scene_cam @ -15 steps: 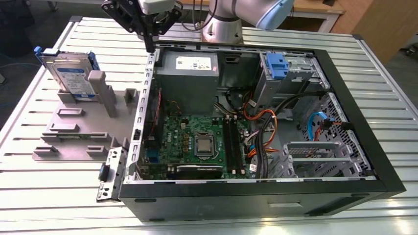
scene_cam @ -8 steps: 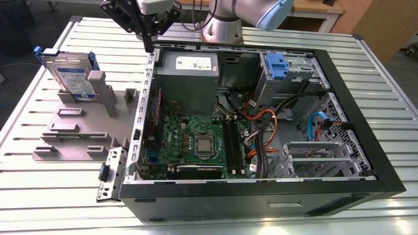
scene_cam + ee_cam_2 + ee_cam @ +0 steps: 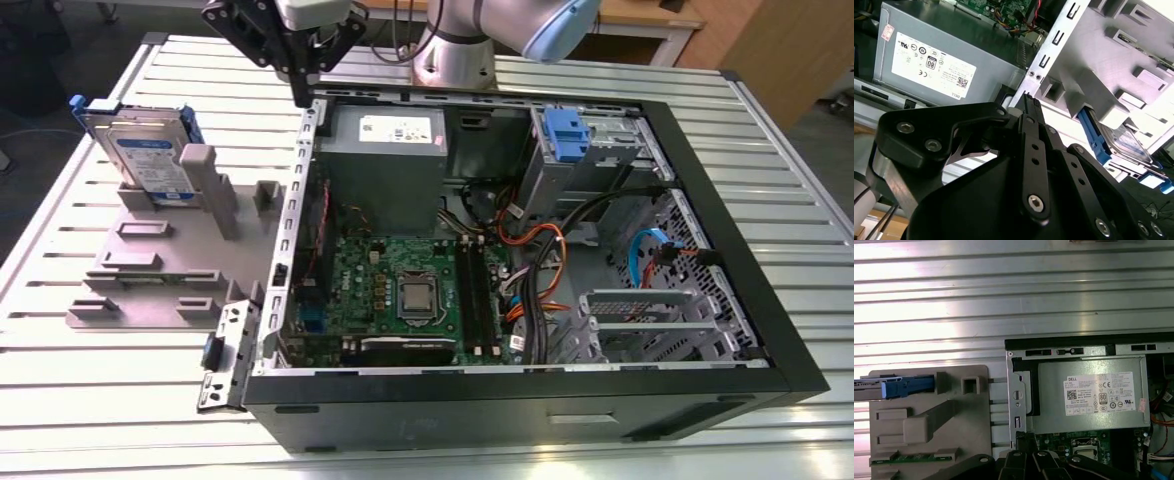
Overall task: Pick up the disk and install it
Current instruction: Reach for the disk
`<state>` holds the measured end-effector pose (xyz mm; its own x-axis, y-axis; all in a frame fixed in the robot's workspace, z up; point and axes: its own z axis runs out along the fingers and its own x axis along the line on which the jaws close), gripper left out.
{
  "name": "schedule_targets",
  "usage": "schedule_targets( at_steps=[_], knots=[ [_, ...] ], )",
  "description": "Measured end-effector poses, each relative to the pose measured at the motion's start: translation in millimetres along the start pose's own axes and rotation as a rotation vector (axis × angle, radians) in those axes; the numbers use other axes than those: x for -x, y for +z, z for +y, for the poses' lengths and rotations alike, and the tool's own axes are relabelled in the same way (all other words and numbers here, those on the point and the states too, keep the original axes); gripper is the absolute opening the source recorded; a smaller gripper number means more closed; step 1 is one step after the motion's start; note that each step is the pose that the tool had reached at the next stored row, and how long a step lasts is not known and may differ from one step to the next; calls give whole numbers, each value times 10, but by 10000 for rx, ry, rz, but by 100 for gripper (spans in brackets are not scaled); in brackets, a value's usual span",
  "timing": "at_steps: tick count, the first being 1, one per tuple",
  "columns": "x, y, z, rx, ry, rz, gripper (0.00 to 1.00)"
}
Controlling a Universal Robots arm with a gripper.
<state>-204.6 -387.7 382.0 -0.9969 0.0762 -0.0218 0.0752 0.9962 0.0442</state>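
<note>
The disk (image 3: 140, 150), a silver drive with a white-and-blue label in a blue carrier, stands on edge in a grey holder (image 3: 174, 250) at the exterior view's left. Its blue carrier also shows in the second wrist view (image 3: 1126, 142) and edge-on in the first wrist view (image 3: 906, 387). My black gripper (image 3: 304, 95) hangs over the rear corner of the open computer case (image 3: 707, 170), to the disk's right and apart from it. Its fingers meet at the tip (image 3: 1026, 100) with nothing between them, just above the case's metal edge (image 3: 1021, 440).
A grey power supply (image 3: 387, 150) with a white sticker lies just to the right of the gripper's fingertips inside the case. A blue bracket (image 3: 567, 135) sits in the metal drive bay at the case's far right. Motherboard and cables fill the case floor. The slatted metal table (image 3: 134, 400) surrounds everything.
</note>
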Motion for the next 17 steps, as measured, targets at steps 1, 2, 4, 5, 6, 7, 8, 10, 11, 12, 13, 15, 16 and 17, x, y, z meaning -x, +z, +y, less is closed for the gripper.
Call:
schedule_targets(
  at_steps=[1, 2, 4, 5, 6, 7, 8, 10, 11, 12, 13, 15, 16, 17],
  knots=[
    [-1, 1, 0, 0, 0, 0, 11],
    [-3, 1, 0, 0, 0, 1, 11],
    [-8, 1, -1, 0, 0, 0, 11],
    [-10, 2, -1, 0, 1, 0, 11],
    [-13, 2, -1, 0, 0, 0, 11],
    [-16, 3, -1, 0, 0, 0, 11],
    [-18, 3, -2, 0, 0, 1, 11],
    [-23, 4, -2, 0, 0, 0, 11],
    [-26, 4, -2, 0, 0, 0, 11],
    [-28, 4, -2, 0, 0, 0, 11],
    [-30, 4, -3, 0, 0, 1, 11],
    [-34, 5, -3, 0, -1, 1, 11],
    [-36, 5, -3, 0, 0, 0, 11],
    [-38, 6, -3, 0, 0, 0, 11]
  ],
)
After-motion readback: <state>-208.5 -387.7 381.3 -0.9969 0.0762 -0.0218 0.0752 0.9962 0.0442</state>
